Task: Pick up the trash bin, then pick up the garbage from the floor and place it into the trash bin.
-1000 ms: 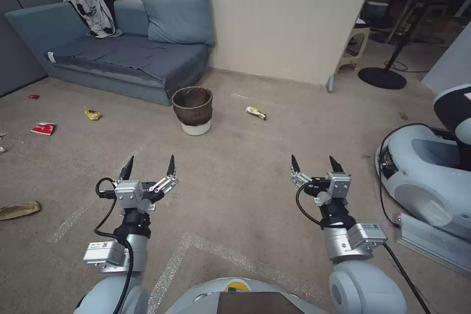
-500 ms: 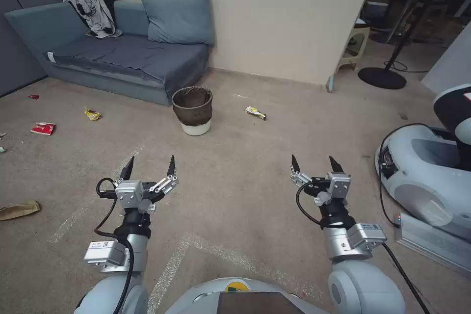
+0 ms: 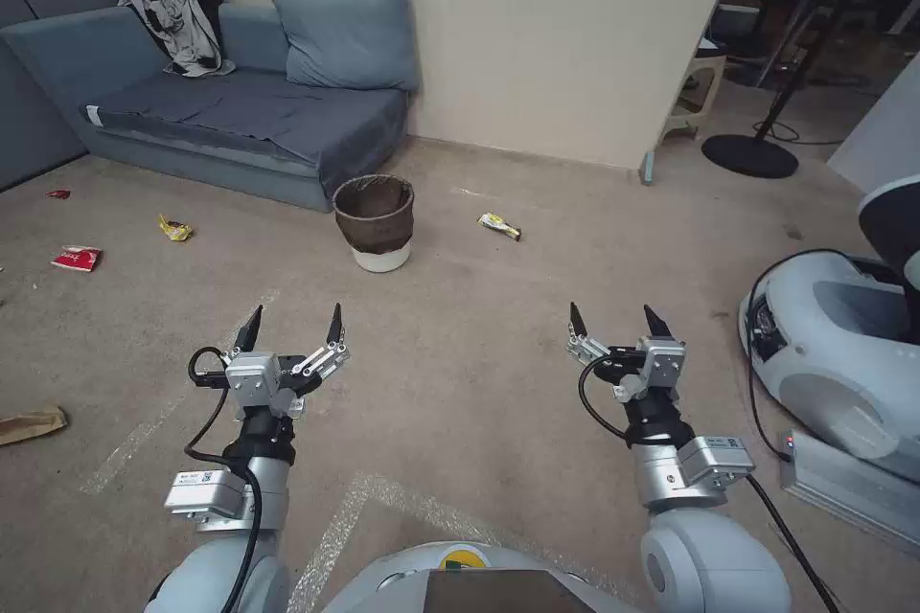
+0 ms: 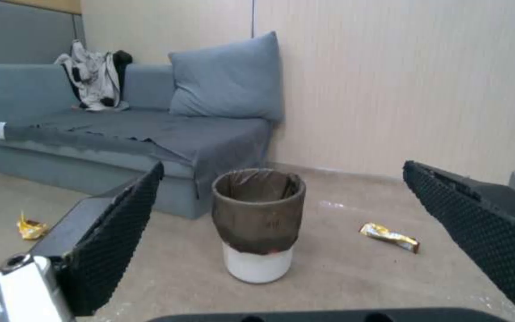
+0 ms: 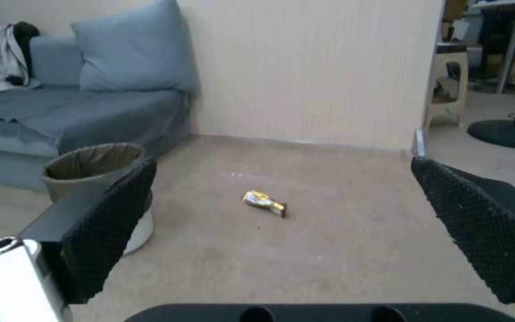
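Carpet: trash bin upright, mouth up; left gripper, right gripper spread apart.

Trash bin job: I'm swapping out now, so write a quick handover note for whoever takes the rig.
Left gripper: open, empty, held out in front.
Right gripper: open, empty, likewise.
Trash bin: upright on the carpet by the sofa corner, ahead, not yet picked up.
Garbage on the floor: yellow wrapper right of the bin, yellow wrapper, red-and-white wrapper and brown paper bag to the left.
Done: nothing.
Left: everything.
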`<state>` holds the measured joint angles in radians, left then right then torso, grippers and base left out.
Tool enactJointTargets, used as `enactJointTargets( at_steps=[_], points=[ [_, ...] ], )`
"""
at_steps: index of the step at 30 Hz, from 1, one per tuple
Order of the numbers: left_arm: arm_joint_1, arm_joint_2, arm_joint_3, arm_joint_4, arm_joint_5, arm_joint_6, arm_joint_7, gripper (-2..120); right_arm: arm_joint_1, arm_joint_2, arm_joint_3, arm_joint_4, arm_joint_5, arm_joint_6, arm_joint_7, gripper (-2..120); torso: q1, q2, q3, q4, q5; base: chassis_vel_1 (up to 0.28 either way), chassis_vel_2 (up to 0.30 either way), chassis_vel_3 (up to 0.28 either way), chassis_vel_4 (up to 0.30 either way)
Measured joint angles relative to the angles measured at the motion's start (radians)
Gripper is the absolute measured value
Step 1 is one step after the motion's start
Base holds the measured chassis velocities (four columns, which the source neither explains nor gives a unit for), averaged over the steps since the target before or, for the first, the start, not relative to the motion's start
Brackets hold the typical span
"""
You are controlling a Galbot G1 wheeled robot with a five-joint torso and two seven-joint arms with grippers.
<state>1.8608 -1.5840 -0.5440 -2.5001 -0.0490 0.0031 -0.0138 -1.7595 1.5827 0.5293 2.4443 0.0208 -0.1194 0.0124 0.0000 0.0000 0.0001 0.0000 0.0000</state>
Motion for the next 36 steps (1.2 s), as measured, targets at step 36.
enactJointTargets(
  at_steps=[36],
  points=[
    [0.009,-0.001,0.001,0.000,0.006,-0.011,0.002,100,-0.007,-0.006,-0.003,0.000,-0.001,0.007,0.000,100,0.000,0.000,0.000,0.0000,0.0000,-0.122,0.121,0.118,-0.131]
  ],
)
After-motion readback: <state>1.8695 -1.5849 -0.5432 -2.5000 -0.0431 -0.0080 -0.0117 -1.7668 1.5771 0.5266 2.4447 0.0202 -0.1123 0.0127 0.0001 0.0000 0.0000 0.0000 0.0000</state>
